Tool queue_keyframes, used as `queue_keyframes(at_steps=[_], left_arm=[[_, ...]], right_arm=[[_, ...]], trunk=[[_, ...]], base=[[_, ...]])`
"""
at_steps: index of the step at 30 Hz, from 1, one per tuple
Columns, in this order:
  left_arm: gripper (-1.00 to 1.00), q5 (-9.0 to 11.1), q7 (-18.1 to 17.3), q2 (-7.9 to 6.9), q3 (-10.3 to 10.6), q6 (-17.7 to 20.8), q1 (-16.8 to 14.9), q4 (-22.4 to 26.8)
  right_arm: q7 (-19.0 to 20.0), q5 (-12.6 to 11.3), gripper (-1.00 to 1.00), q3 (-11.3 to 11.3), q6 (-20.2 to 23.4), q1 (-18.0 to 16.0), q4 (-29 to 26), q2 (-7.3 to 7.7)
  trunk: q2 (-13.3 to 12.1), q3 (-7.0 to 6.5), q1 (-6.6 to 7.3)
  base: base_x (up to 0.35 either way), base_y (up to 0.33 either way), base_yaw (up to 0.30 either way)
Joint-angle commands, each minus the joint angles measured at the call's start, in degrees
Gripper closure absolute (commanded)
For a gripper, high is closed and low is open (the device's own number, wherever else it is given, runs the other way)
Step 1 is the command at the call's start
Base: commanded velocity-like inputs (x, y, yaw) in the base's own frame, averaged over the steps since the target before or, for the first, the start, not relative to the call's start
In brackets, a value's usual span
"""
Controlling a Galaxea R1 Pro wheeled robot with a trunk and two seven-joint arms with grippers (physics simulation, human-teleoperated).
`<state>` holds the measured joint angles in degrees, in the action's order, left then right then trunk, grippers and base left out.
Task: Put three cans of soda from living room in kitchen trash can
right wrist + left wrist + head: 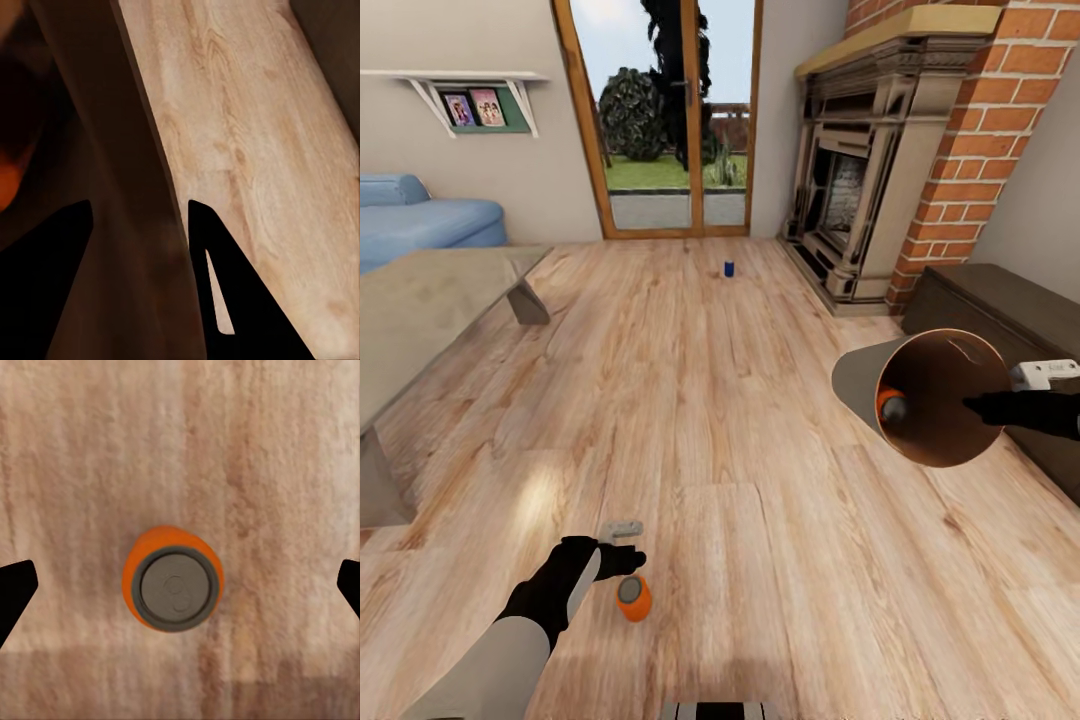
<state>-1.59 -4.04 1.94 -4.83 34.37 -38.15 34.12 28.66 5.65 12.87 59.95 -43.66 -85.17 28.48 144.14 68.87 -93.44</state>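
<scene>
On the wood floor (760, 420) of the living room, much is only partly seen: the blue sofa (420, 215) is cut by the head view's left edge, the glass tabletop (430, 310) beside it runs out of frame, and the dark low cabinet (1010, 320) by the brick chimney (980, 130) is half covered by the trash can (860, 380). The right gripper (985, 405) is mostly hidden at the bin's rim; in the right wrist view its jaws stand one on each side of the bin wall (127, 195), clenched on it, with one inside the orange-brown mouth, and the bin is held off the floor, tipped so that its mouth faces the camera. Inside it lies one orange can (890, 405), grey top showing, the rest lost in shadow; in the right wrist view only a dim orange glow marks that side, too blurred to make out. A second orange can (633, 597) stands upright on the floor near the robot, directly below the left gripper (622, 545). In the left wrist view that can (174, 585) sits midway between the two dark fingertips (16, 589), which show only as tips at the frame's edges, well apart from it, so the jaws are spread wide and released. The dark blue can (729, 268) stands far off on the floor before the glass door (660, 110), small and hard to read in detail.
</scene>
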Motion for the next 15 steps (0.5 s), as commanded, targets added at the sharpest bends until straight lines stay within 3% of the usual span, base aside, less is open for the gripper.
queue_keyframes(at_steps=[1, 11, 15], left_arm=[[-1.0, 0.0, 0.0, 0.0, 0.0, 0.0, 0.0, 0.0], [-1.0, 0.13, -0.08, -0.07, 0.0, -0.16, 0.0, 0.06], [-1.0, 0.11, -0.08, -0.03, 0.0, -0.17, 0.0, 0.07]], right_arm=[[0.08, -0.66, 1.0, 0.0, 0.05, -0.04, -0.05, 0.0], [0.08, -0.64, 1.0, -0.05, 0.05, -0.02, -0.07, 0.0], [0.08, -0.64, 1.0, -0.1, 0.05, -0.02, -0.08, -0.03]], trunk=[[0.02, 0.22, -0.01], [0.02, 0.22, -0.01], [0.02, 0.22, -0.01]], base=[[0.0, 0.0, 0.0], [0.004, 0.0, 0.0], [0.136, 0.0, 0.0]])
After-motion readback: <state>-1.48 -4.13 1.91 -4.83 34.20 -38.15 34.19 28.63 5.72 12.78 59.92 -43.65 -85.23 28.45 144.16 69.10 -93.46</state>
